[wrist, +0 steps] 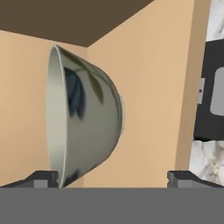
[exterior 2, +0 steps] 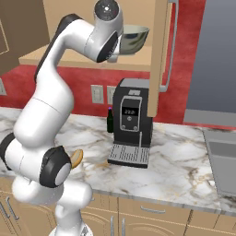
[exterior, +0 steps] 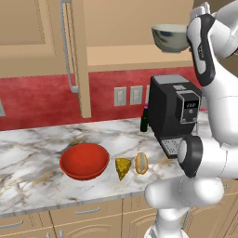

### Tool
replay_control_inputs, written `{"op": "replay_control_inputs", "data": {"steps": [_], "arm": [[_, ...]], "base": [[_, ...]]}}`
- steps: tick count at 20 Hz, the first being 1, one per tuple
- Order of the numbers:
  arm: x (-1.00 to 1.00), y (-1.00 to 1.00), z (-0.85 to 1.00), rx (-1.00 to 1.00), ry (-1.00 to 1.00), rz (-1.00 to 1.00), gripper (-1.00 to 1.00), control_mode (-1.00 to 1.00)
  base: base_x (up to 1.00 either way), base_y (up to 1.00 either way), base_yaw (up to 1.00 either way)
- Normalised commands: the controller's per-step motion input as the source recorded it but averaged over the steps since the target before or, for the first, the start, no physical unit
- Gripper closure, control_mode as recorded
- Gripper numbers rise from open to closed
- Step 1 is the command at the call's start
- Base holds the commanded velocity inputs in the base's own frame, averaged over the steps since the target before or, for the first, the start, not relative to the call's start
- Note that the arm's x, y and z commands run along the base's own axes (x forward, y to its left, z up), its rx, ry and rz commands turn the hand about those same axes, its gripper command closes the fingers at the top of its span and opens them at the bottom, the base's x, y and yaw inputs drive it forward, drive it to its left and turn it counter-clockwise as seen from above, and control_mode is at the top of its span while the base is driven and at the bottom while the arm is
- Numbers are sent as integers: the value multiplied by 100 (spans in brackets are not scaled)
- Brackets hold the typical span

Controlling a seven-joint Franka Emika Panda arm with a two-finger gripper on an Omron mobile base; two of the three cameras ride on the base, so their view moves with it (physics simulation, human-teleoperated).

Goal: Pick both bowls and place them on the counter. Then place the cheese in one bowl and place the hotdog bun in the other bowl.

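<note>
1. The pincer (wrist: 113, 177) is held wide open at the grey-green bowl (exterior: 170, 38) on the tan shelf (exterior: 135, 55); nothing is grasped.
2. The red bowl (exterior: 84, 161) is seen on the worktop (exterior: 32, 158), with the cheese (exterior: 122, 168) just beside it.
3. The hotdog bun (exterior: 141, 163) is noted beside the cheese, near the coffee machine (exterior: 175, 111).

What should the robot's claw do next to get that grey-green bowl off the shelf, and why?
Probably ease forward a little and then close. The claw is open, with the grey-green bowl right in front of it but not yet gripped, and the bowl sits on the wooden shelf. The red bowl is already on the counter, so this one comes next.
</note>
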Motion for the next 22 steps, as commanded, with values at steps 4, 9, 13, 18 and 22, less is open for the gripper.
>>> {"op": "replay_control_inputs", "data": {"steps": [4, 9, 13, 18, 22], "arm": [[20, 0, 0, -2, 0, 0, -100, -100], [25, -4, 0, -1, 0, 0, -100, -100], [24, -5, 0, 0, 0, 0, -100, -100], [16, -2, 0, 0, 0, 0, -100, -100], [15, -2, 0, 0, 0, 0, -100, -100]], "base": [[0, 0, 0], [0, 0, 0], [0, 0, 0], [0, 0, 0], [0, 0, 0]]}}
